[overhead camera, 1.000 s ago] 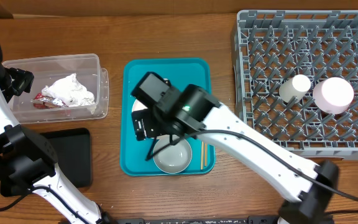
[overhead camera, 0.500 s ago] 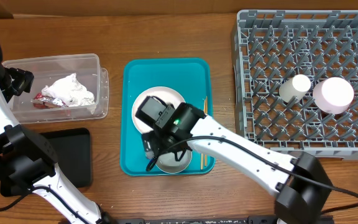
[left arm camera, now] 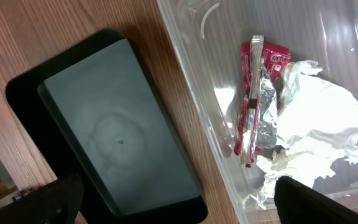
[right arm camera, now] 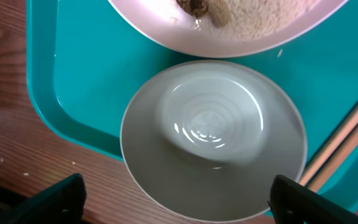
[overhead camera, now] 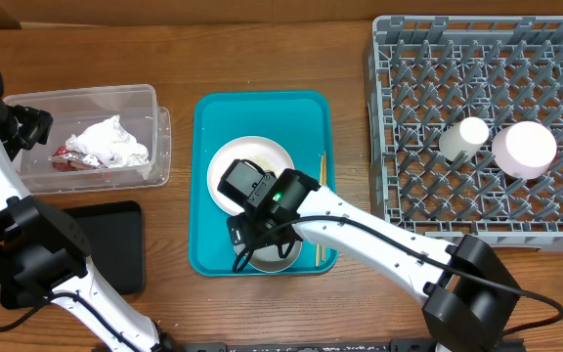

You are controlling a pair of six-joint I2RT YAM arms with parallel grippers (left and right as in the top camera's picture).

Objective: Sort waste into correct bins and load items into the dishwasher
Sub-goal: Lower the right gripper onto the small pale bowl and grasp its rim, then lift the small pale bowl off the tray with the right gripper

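1. Over the last second the right gripper (right arm camera: 176,194) has slid from above the plate (overhead camera: 262,156) towards the near end of the teal tray (overhead camera: 213,117). It now hangs over the grey bowl (right arm camera: 213,140). Its jaws are spread wide, with the bowl below and between them, and they hold nothing.
2. The move has uncovered the plate, which lies in the middle of the teal tray just beside the bowl. Rice (right arm camera: 260,25) and a brown scrap (right arm camera: 197,6) still sit on it.
3. The grey bowl stands upright and looks empty. The chopsticks (overhead camera: 320,210) lie next to it along the tray's right side.
4. The left gripper (left arm camera: 179,199) has not shifted. It is wide open and empty above the edge where the clear tub (overhead camera: 154,98) meets the black tray (left arm camera: 117,137). The napkins (overhead camera: 110,142) and red wrapper (left arm camera: 257,93) lie in the tub, and the black tray is bare.
5. The dish rack (overhead camera: 477,59) is unchanged and holds the cup (overhead camera: 465,135) and the pink bowl (overhead camera: 524,149).
6. The grey bowl is probably the next thing to go into the rack, though no grip has been made yet. The plate will likely need its scraps tipped out before loading. The chopsticks also remain.
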